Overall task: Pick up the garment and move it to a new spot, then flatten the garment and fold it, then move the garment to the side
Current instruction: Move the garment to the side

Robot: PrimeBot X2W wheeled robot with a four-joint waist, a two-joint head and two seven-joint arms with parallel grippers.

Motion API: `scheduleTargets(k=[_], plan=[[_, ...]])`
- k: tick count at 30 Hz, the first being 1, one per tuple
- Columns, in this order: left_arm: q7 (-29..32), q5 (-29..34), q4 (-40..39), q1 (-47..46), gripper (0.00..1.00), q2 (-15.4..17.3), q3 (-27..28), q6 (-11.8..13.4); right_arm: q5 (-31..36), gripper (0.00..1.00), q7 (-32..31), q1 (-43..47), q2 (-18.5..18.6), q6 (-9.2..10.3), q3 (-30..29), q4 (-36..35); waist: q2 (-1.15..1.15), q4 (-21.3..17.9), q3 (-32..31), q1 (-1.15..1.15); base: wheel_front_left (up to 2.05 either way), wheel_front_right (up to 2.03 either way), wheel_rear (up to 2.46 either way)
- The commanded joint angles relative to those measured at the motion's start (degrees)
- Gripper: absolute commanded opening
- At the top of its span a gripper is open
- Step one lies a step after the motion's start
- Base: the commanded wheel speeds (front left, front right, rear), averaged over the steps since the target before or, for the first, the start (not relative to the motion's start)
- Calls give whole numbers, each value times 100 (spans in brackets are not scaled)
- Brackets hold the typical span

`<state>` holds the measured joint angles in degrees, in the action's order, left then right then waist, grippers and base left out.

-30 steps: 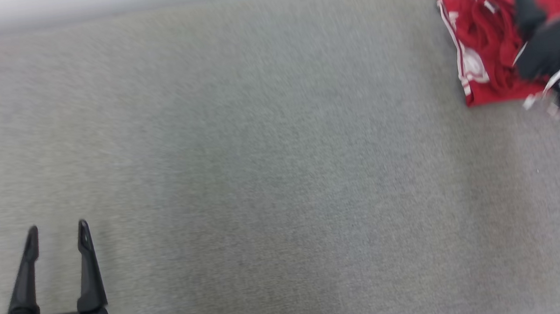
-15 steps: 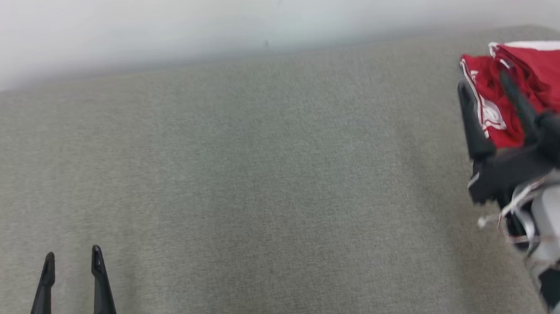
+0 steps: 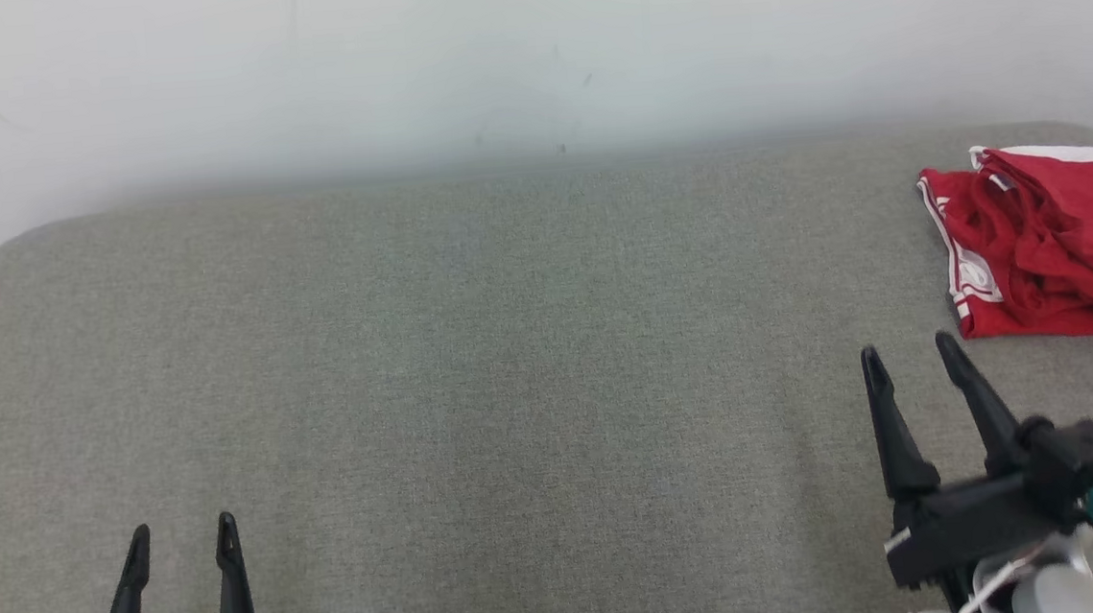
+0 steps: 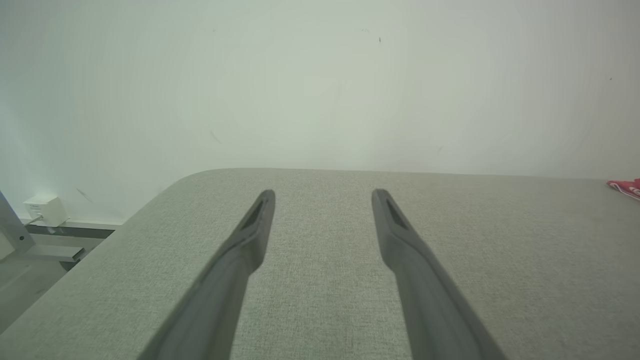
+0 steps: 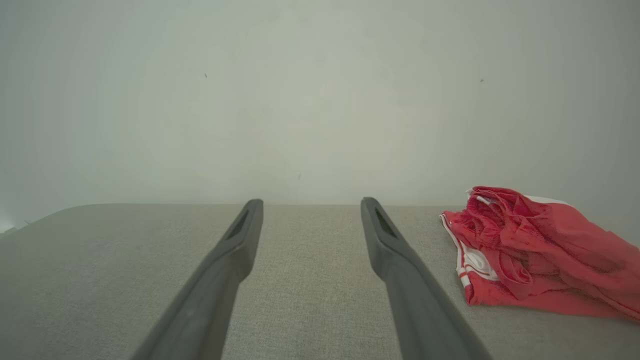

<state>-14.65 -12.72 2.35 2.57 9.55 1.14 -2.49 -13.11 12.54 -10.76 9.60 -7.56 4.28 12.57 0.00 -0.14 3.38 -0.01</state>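
A red garment with white trim lies bunched up at the far right of the grey fabric surface; it also lies right of my fingers in the right wrist view as the garment. My right gripper is open, empty, a little nearer than the garment and to its left, apart from it. At the lower left of the head view my left gripper stands open with nothing between its fingers, far from the cloth. In the left wrist view a sliver of the red garment shows at the right edge.
A pale wall rises directly behind the surface. The surface has rounded far corners. Off its left edge, in the left wrist view, a small white box sits by the wall above a grey rail.
The head camera has tilted up, bringing the wall into the picture. My right gripper has drawn back off the garment toward me and now stands open and empty short of it.
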Motion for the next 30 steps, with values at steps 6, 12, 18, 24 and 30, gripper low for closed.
scheduleTargets(k=[6, 12, 18, 24, 30], plan=[[-31, -45, 120, 145, 100, -42, -54, 11, 121, 100, -68, 783, -239, 16, -143, -368, 0, 65, -232, 1, 0, 0, 0], [0, -92, 226, 277, 100, -50, -82, 27, 103, 100, -122, 1301, -351, 15, -214, -666, 0, 32, -361, 1, 0, 0, 0], [-3, -154, 294, 361, 100, -46, -82, 43, 39, 100, -163, 1508, -383, 15, -254, -755, 0, -39, -395, 1, 0, 0, 0], [43, -169, 354, 340, 100, -10, -114, 75, 15, 100, -138, 1556, -413, 15, -282, -714, 0, -33, -404, 1, 0, 0, 0], [70, -185, 370, 329, 100, 17, -137, 93, 17, 100, -115, 1526, -414, 16, -287, -694, 0, -32, -410, 1, 0, 0, 0]])
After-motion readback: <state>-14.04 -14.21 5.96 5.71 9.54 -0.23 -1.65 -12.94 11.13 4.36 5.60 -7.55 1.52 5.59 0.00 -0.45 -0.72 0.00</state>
